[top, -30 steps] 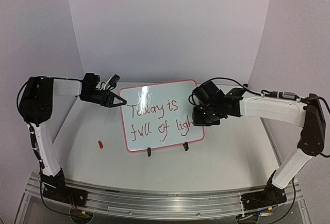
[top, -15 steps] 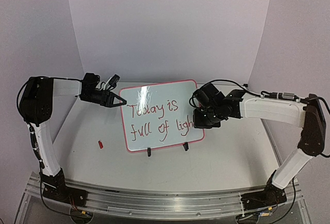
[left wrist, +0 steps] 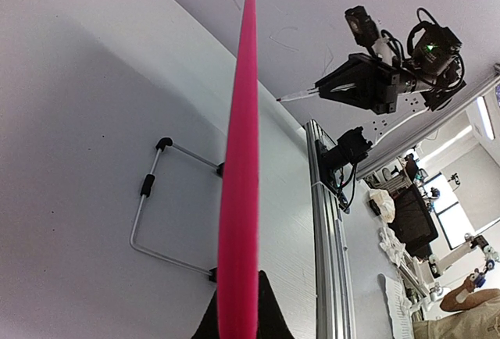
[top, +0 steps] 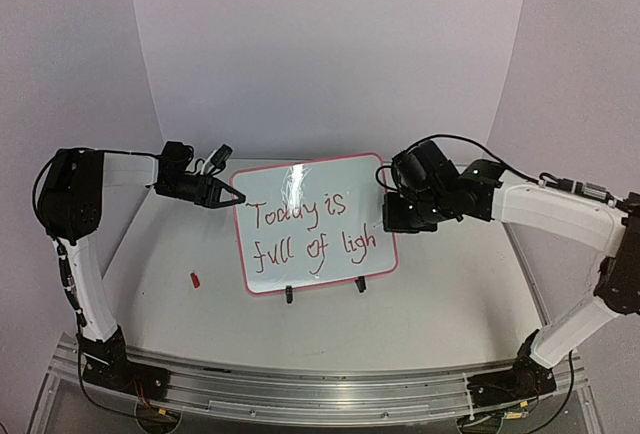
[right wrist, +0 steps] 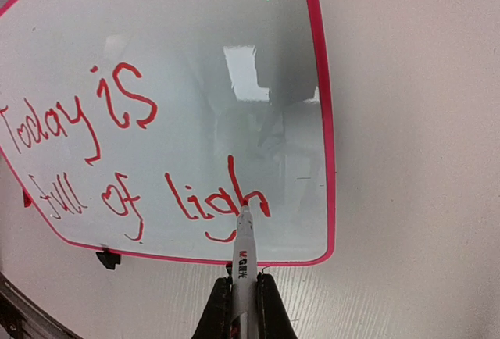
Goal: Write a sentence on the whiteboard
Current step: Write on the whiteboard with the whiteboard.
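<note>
**Whiteboard being steadied while the last word is being finished**

The whiteboard (top: 315,229) is being stood at the centre of the overhead view. It is being propped tilted back on its two black clip feet (top: 289,295) and a wire stand (left wrist: 148,214), so that its face is being offered to the pen. Red handwriting, "Today is full of ligh", is being carried across it, and the last word is judged unfinished. The pink frame (left wrist: 238,198) is being pinched at the board's upper left edge by the left gripper (top: 236,197), jaws clamped on it, apparently so that the board is not being pushed over by writing pressure. At the board's right edge a red marker (right wrist: 242,249) is being clenched in the right gripper (right wrist: 242,296), with its tip being aimed at the end of the "h". In the left wrist view the tip appears to be held just off the surface. A small red cap (top: 196,279), probably the marker's, is being left at lower left, well apart from the board.
</note>
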Controlling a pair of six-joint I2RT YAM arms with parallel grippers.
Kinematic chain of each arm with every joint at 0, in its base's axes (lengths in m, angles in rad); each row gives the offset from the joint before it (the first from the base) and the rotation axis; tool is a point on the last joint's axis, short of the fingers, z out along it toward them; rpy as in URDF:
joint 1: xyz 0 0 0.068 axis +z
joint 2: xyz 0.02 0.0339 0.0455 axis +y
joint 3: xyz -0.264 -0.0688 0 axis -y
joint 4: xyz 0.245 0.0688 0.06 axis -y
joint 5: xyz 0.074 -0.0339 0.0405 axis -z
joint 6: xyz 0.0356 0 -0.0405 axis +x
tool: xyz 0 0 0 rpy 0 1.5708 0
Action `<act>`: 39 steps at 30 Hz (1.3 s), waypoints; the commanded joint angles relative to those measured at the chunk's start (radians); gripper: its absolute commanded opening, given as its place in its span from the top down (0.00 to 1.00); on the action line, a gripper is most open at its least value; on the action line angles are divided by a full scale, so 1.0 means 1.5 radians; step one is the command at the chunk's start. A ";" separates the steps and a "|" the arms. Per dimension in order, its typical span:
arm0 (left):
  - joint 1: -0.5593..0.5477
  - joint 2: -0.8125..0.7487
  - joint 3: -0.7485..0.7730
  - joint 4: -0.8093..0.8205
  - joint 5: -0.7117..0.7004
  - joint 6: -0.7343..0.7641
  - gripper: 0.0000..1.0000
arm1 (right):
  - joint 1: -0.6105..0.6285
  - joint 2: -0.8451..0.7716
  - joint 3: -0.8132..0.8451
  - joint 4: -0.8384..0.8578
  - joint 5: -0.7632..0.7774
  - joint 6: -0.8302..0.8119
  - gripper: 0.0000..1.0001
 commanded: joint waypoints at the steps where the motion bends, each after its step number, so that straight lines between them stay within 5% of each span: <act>1: -0.022 0.025 -0.001 -0.007 -0.076 0.046 1.00 | 0.013 -0.073 0.023 -0.015 -0.022 -0.013 1.00; 39: -0.023 0.028 0.000 -0.012 -0.081 0.049 1.00 | 0.009 0.055 0.047 -0.023 0.042 -0.030 1.00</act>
